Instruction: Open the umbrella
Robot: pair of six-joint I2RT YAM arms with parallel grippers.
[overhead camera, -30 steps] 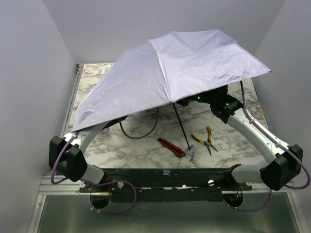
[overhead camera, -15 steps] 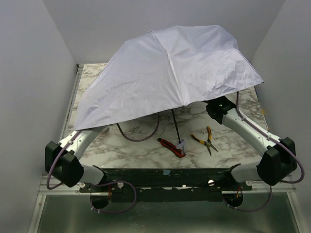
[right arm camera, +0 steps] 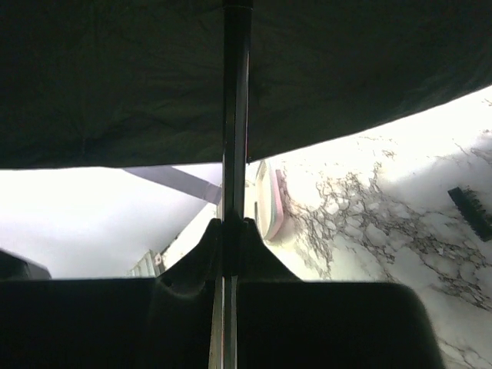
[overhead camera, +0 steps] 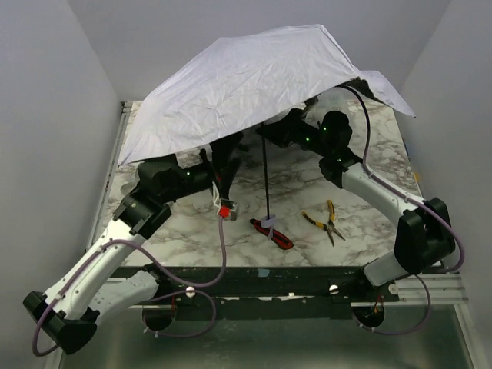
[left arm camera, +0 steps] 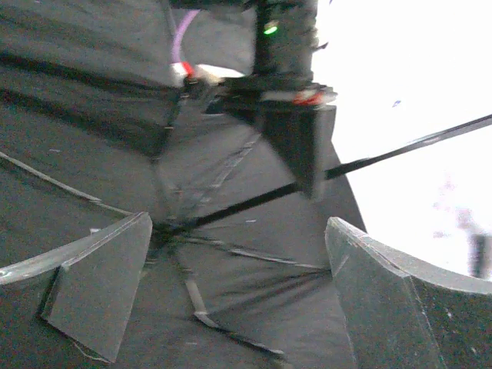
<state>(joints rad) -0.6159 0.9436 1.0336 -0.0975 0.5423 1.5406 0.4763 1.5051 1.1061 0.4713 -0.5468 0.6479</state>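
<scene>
- The pale pinkish-lavender folding umbrella (overhead camera: pixel 246 77) is spread open across the upper middle of the overhead view, tilted. Its thin black shaft (overhead camera: pixel 265 169) hangs straight down to the stubby handle (overhead camera: pixel 267 224) at centre frame.
- The right pincer (right arm camera: pixel 233 231) is clamped shut on that shaft. The left pincer (left arm camera: pixel 238 231) gapes wide under the black lining and holds nothing.
- Worry #1: there's one grip on a skinny rod under a big lopsided canopy. I reckon it could twist or slide, dropping the handle onto the red-and-black utility knife (overhead camera: pixel 275 234).
- Worry #2: the left fingers sit near the ribs and could snag one.
- Can't tell if it's latched open.
- Count: one umbrella, one knife, apparently one pair of yellow-handled pliers (overhead camera: pixel 327 221), two arms, one marble desk (overhead camera: pixel 192 231).
</scene>
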